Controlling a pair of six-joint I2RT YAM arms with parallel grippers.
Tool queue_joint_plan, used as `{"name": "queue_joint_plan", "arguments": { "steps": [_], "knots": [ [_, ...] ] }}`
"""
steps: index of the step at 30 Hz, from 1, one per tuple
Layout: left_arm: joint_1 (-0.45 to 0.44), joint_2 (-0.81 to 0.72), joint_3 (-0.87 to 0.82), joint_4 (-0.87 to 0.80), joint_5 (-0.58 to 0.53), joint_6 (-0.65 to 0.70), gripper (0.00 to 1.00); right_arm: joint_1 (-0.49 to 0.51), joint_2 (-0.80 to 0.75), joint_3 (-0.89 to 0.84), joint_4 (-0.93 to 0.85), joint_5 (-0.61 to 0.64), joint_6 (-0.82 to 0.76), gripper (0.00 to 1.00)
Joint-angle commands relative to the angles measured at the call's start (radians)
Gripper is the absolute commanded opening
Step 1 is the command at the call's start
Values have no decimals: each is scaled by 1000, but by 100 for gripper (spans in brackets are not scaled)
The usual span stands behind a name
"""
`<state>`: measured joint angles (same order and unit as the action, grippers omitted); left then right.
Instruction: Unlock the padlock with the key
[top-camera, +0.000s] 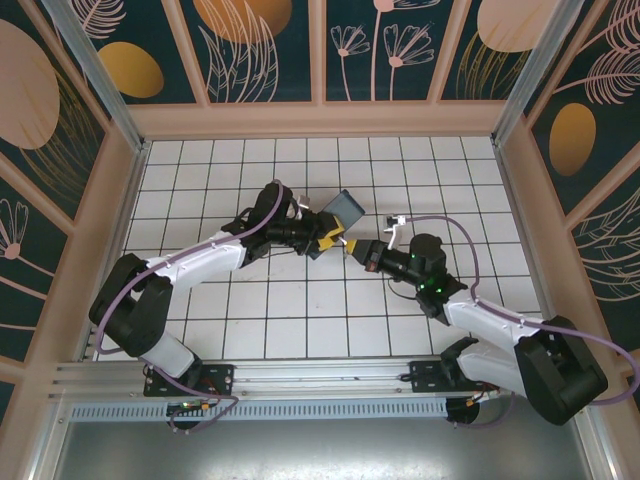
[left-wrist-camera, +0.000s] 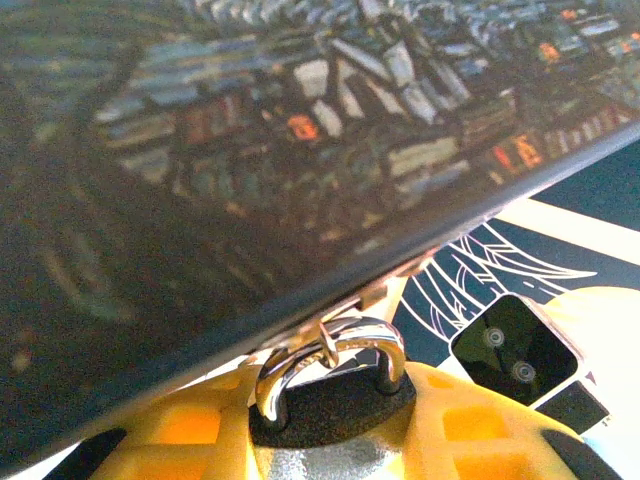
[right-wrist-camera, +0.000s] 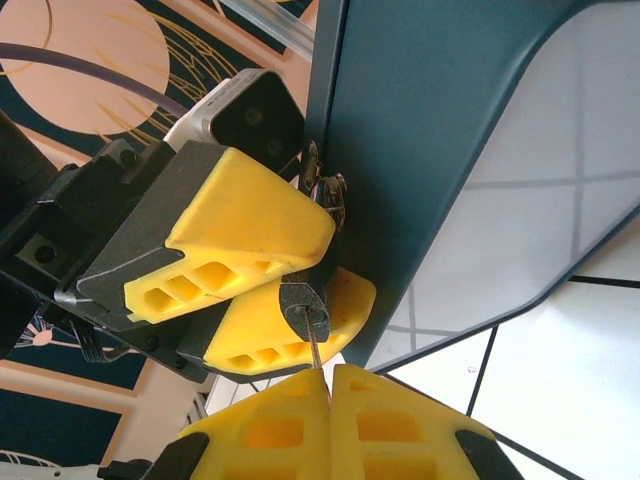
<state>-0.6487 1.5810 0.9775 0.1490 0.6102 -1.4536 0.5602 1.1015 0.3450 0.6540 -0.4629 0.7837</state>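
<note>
table (top-camera: 250, 330): white tiles, dark lines | walls (top-camera: 270, 50): dark blue, pink flowers, gold spots | frame (top-camera: 320, 118): light wood | light: bright

Both my arms reach in over the middle of the table (top-camera: 200, 310), elbows bent, wrists turned toward each other. My left gripper (top-camera: 326, 240) is part-closed, its yellow fingers (right-wrist-camera: 250, 235) clamped on the padlock (left-wrist-camera: 330, 405). My right gripper (right-wrist-camera: 330, 378) is pinched tight on the key (right-wrist-camera: 314, 350), nose to nose with the left.
</note>
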Motion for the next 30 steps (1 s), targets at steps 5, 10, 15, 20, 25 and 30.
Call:
{"name": "queue_joint_plan", "arguments": {
  "steps": [5, 10, 15, 20, 25, 30],
  "knots": [
    [24, -3, 1, 55, -13, -21, 15, -8, -50, -10, -38, -51, 24, 0],
    [33, -4, 0, 50, -31, -16, 15, -37, -110, -12, -123, -24, 30, 0],
    [33, 1, 5, 55, -12, -20, 15, -39, -81, 0, -100, -37, 15, 0],
    [34, 1, 5, 61, -3, -24, 15, -34, -53, 24, -53, -57, 12, 0],
    [33, -1, 0, 65, -3, -24, 15, -25, -37, 29, 6, -50, 21, 0],
    [32, -7, 1, 64, -5, -24, 15, 0, 11, 72, 5, -36, -11, 0]
  ]
}}
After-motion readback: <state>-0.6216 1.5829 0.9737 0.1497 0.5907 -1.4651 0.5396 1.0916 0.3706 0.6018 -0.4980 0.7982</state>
